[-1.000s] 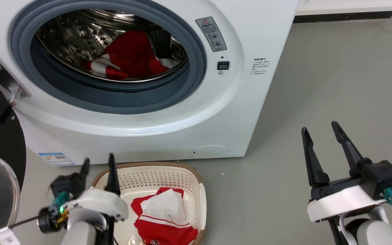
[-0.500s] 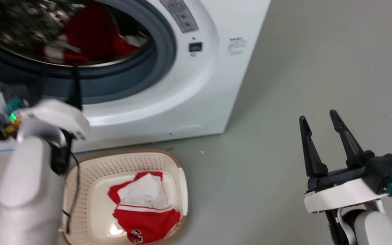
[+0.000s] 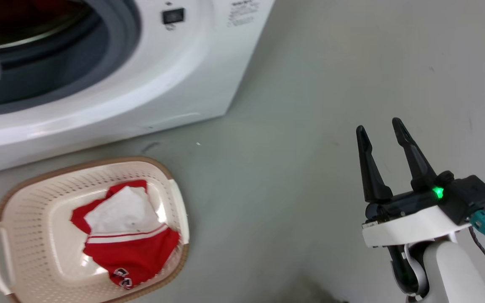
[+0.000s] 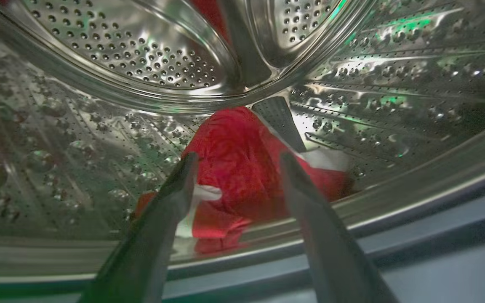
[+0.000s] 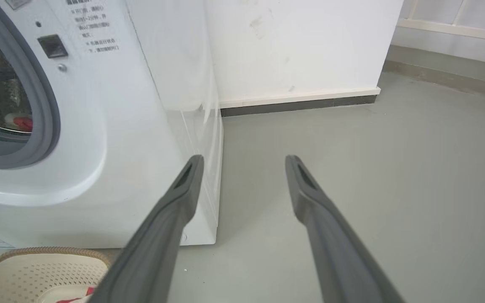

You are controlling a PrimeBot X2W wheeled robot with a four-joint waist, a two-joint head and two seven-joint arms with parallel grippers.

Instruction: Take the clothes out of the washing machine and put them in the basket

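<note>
step: reach into washing machine [image 3: 175,75] for red garment [image 4: 230,139] on drum [image 4: 99,54] floor. left pincer [image 4: 238,156] wide, empty, at drum lip, garment just beyond. right pincer [image 3: 378,125] wide, idle. other garment [image 3: 129,248] lies in basket [image 3: 15,235]. next: advance, straddle fold, close.

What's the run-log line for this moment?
left gripper: open, at washing machine porthole, aimed at drum garment | right gripper: open, over floor | basket: holds one red-white garment
</note>
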